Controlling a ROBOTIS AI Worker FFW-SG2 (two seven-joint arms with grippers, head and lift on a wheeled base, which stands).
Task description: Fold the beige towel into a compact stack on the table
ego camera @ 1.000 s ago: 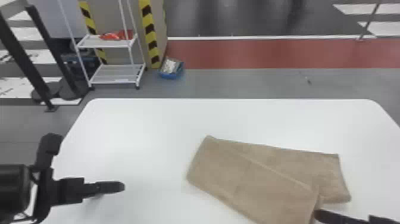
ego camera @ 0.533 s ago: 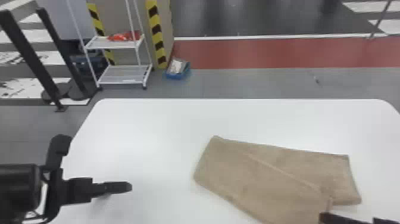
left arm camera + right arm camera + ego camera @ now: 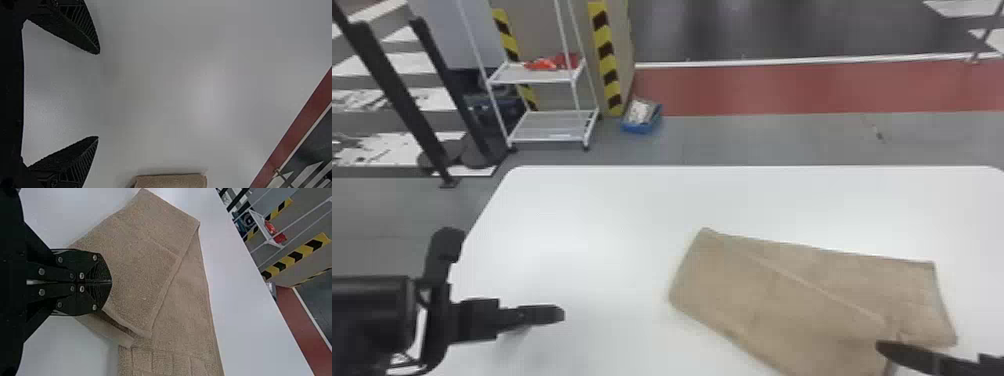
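My right gripper (image 3: 884,346) has its fingers closed together over the near side of the beige towel (image 3: 762,300); I can't tell if they pinch cloth. My left gripper's (image 3: 554,314) fingers are wide apart, above the white worktop (image 3: 612,210). The towel lies on it, folded crookedly.

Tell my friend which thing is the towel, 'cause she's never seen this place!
Find the big white table. On it, towards the robot's right, lies the beige towel, folded so one slanting layer crosses another. It's soft, flat cloth, while the robot's left arm and right arm are hard and black.
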